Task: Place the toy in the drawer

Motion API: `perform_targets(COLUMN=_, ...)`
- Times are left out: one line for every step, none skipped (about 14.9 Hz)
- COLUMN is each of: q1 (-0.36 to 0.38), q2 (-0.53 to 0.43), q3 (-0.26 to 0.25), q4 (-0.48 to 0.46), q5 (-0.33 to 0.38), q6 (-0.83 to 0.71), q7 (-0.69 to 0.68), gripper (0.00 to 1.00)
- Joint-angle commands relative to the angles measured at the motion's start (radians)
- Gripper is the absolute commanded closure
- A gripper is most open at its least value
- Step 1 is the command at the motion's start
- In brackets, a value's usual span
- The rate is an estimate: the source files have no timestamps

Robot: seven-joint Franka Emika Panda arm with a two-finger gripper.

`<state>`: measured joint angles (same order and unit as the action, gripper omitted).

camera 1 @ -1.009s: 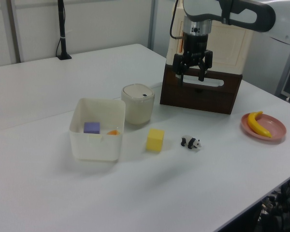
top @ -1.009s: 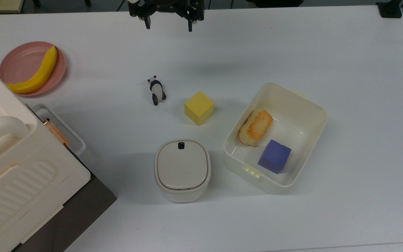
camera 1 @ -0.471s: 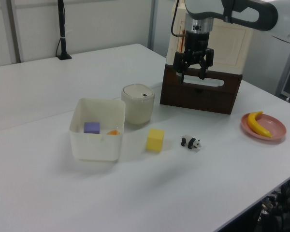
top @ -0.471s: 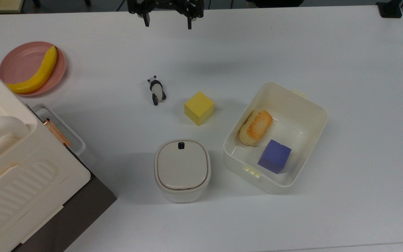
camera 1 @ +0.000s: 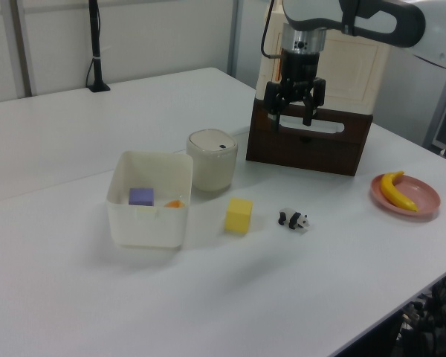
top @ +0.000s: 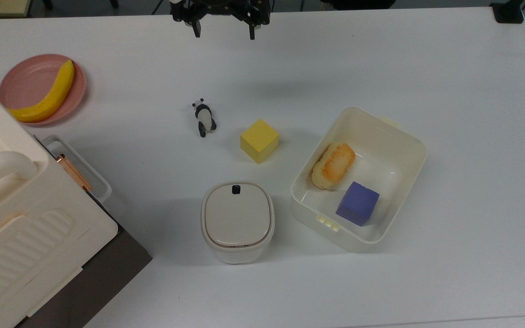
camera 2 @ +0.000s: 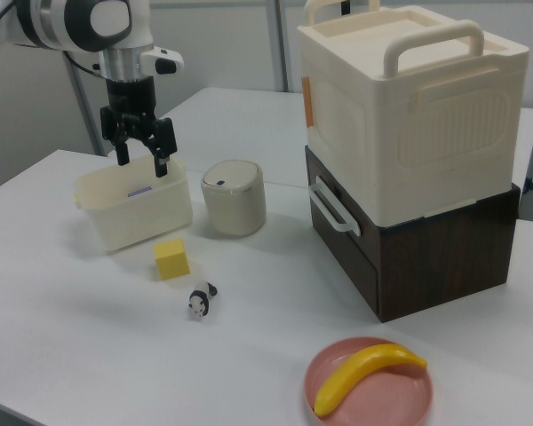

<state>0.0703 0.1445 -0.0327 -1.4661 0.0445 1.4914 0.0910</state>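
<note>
Since the earlier frame the gripper [top: 223,31] has shifted slightly toward the top view's right and a little lower in it; nothing on the bench [top: 381,59] has moved. Fingers [camera 1: 307,116] stand spread apart, holding nothing, raised above the bench. The panda figurine [top: 204,117] lies on the bench just beside the yellow cube [top: 259,140], well apart from the drawer [top: 78,171], which is shut in the dark brown cabinet [top: 12,218].
</note>
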Motion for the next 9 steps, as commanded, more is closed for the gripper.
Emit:
perform_targets(q1=0.009, q2=-0.003, q3=-0.006, q4=-0.013, q5=0.040, q6=0.000, q7=-0.042, gripper=0.00)
perform_targets(q1=0.005, q2=-0.003, q3=-0.009, q4=-0.008, q5=0.044, q6=0.000, q7=-0.042, gripper=0.00)
perform_targets(q1=-0.003, q2=-0.003, q3=-0.012, q4=-0.007, q5=0.043, q6=0.001, q7=-0.043, gripper=0.00)
perform_targets(q1=-0.038, q2=-0.006, q3=-0.012, q4=-0.005, q5=0.037, q6=0.001, q7=-0.043, gripper=0.00)
perform_targets(q1=-0.067, q2=-0.014, q3=-0.012, q4=-0.003, q5=0.034, q6=0.003, q7=-0.045, gripper=0.00)
perform_targets(q1=-0.093, q2=-0.020, q3=-0.012, q4=-0.003, q5=0.031, q6=0.003, q7=-0.051, gripper=0.00)
perform_targets(q1=-0.105, q2=-0.025, q3=-0.012, q4=-0.002, q5=0.028, q6=0.003, q7=-0.056, gripper=0.00)
perform_targets(q1=-0.107, q2=-0.035, q3=-0.012, q4=-0.002, q5=0.026, q6=0.003, q7=-0.056, gripper=0.00)
perform_targets(q1=-0.107, q2=-0.048, q3=-0.012, q4=-0.003, q5=0.028, q6=0.000, q7=-0.056, gripper=0.00)
